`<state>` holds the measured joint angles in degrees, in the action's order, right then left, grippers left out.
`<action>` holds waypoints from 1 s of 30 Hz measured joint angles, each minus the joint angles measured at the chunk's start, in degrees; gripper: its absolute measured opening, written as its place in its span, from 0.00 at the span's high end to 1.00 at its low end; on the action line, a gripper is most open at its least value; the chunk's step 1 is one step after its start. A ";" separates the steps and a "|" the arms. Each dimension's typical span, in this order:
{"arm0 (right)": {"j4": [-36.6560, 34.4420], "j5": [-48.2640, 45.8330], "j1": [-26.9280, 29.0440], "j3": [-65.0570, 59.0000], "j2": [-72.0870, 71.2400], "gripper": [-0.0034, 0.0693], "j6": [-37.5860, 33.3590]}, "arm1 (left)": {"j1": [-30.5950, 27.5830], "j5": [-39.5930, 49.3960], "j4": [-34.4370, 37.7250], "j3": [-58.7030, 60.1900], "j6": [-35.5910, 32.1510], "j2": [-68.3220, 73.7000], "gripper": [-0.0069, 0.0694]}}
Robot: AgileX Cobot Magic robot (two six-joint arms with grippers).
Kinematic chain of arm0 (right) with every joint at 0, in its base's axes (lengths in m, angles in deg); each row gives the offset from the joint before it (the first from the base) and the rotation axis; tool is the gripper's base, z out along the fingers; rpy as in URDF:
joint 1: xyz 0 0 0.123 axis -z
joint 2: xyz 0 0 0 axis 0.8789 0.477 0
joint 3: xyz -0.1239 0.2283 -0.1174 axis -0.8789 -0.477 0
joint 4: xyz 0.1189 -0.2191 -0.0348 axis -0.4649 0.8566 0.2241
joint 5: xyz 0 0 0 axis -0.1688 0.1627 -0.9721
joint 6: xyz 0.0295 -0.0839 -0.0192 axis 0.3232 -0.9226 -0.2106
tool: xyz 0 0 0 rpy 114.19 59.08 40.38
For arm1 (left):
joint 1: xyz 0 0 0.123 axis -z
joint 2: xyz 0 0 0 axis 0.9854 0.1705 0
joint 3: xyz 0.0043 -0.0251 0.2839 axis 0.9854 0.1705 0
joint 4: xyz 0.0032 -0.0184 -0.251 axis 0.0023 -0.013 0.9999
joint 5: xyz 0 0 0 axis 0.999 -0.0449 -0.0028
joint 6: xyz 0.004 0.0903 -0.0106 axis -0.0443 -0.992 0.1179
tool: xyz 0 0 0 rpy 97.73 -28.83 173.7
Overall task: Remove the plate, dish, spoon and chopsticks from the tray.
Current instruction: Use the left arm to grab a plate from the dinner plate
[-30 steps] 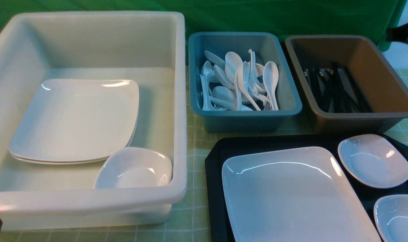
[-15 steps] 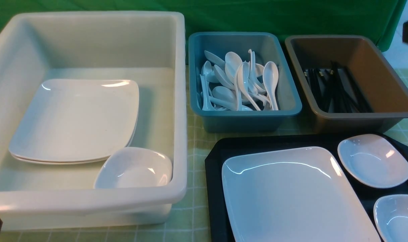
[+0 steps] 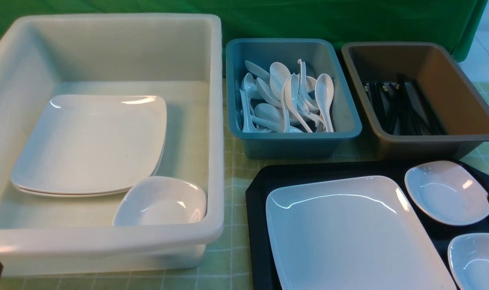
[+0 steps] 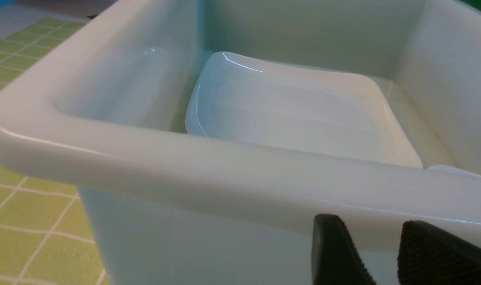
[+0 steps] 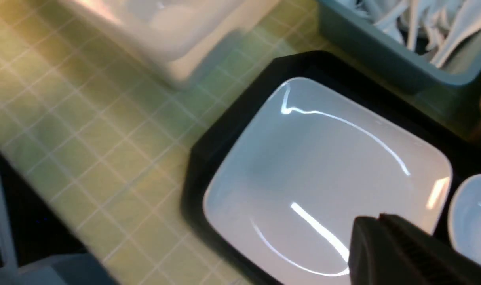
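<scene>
white tub (image 3: 107,241): biggest thing here, sitting right in front of the left claw (image 4: 383,257), its thick rim running just above the fingertips
tray (image 3: 329,171): black, lying under the right claw (image 5: 373,233) and spreading out on all sides of it
plate (image 3: 349,229): big white one, sitting on the tray directly below the right claw's tips; they're well above it, not touching it
stacked plates (image 3: 91,141): lying inside the tub, past the rim from the left claw
teal bin (image 3: 292,139): sitting beyond the tray, well away from both claws
brown bin (image 3: 429,145): sitting beside the teal one, also well apart from the claws
dishes: two small ones on the tray, one (image 3: 447,193) near the right claw just past the plate's edge, one (image 3: 475,257) right beside it; a third (image 3: 159,201) is resting in the tub's near corner
spoons (image 3: 288,100): piling up in the teal bin
chopsticks (image 3: 401,106): lying in the brown bin
left claw: fingers (image 4: 331,253) standing partway apart, gripping nothing, hanging just beside the tub's outer wall under the rim
right claw: fingers pressing together, carrying nothing, hovering over the plate
</scene>
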<state>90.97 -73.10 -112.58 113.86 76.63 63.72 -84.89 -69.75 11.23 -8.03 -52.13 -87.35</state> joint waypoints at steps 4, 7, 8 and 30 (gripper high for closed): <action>-0.04 5.19 -1.62 -6.45 -7.59 0.94 1.07 | 0.00 0.00 0.00 0.00 0.00 0.00 0.62; 0.49 11.59 -1.93 -12.43 -16.15 0.93 1.07 | 0.00 0.00 0.00 0.00 0.00 0.00 0.62; 0.63 13.29 -1.93 -13.64 -18.46 0.93 1.07 | 0.00 0.00 0.00 0.00 0.00 0.00 0.62; 17.50 17.53 -1.99 -21.19 -29.50 0.84 -0.48 | 0.00 -8.91 49.71 0.00 24.24 0.00 0.62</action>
<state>108.48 -55.58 -114.57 92.67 47.14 63.24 -84.89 -78.66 60.94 -8.03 -27.89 -87.35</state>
